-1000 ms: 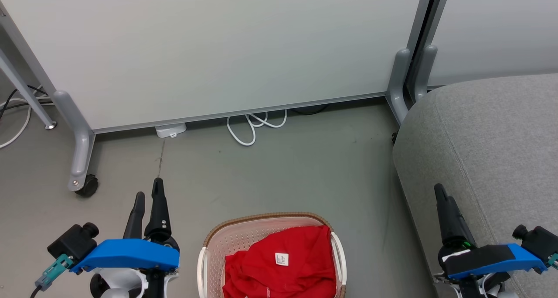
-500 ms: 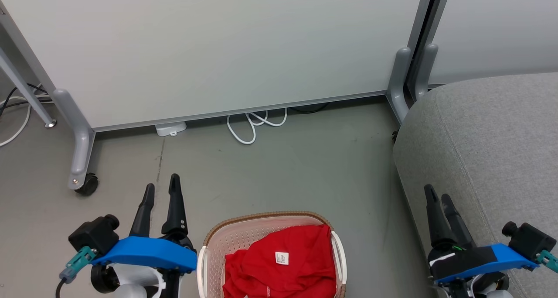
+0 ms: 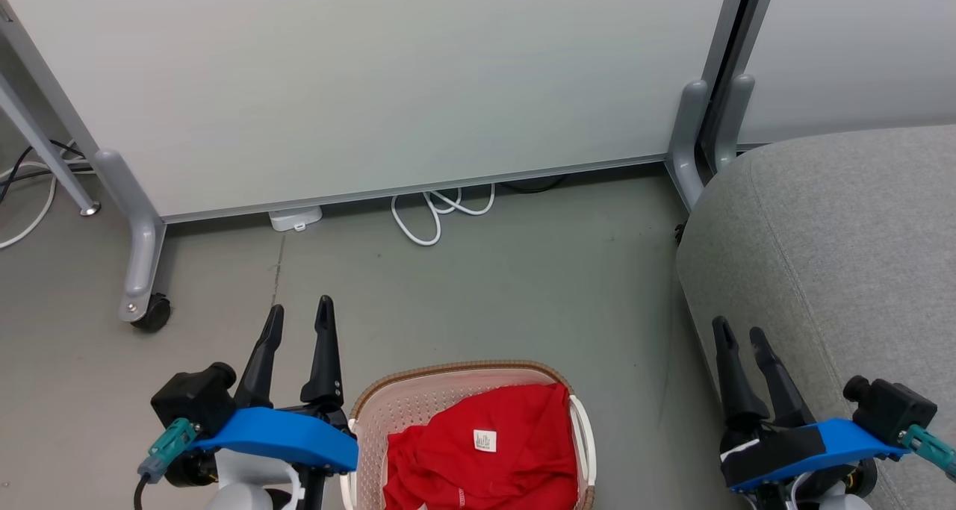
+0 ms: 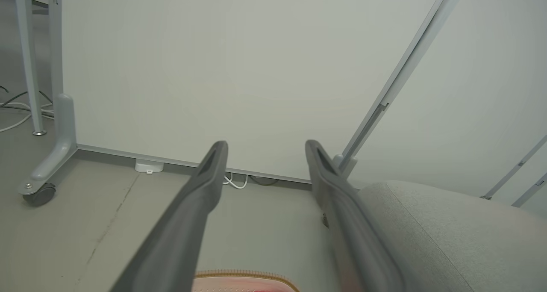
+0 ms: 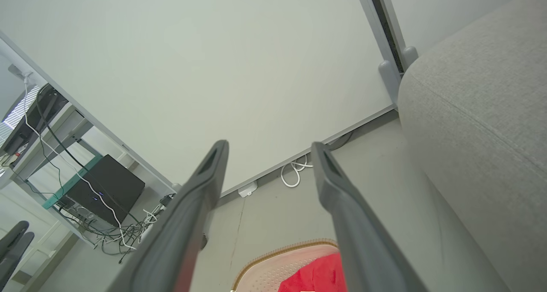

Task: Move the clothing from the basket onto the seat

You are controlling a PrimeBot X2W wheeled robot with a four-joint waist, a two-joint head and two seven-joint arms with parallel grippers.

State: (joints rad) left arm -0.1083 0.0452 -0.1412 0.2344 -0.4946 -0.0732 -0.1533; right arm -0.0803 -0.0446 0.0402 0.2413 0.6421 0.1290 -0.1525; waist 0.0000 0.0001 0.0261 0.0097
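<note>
Beside seat (image 3: 836,234), basket (image 3: 403,413) holds clothing (image 3: 515,469); left end effector (image 3: 299,305), right end effector (image 3: 737,325) both released; partition (image 3: 373,84) beyond.

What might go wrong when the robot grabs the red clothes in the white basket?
The bright red soft clothing lies bunched in the cream perforated plastic basket, so the open left gripper might pinch one layer and drop the rest. The light-looking basket could lift along with the fabric. Dangling cloth might fall short of the grey fabric seat.
</note>
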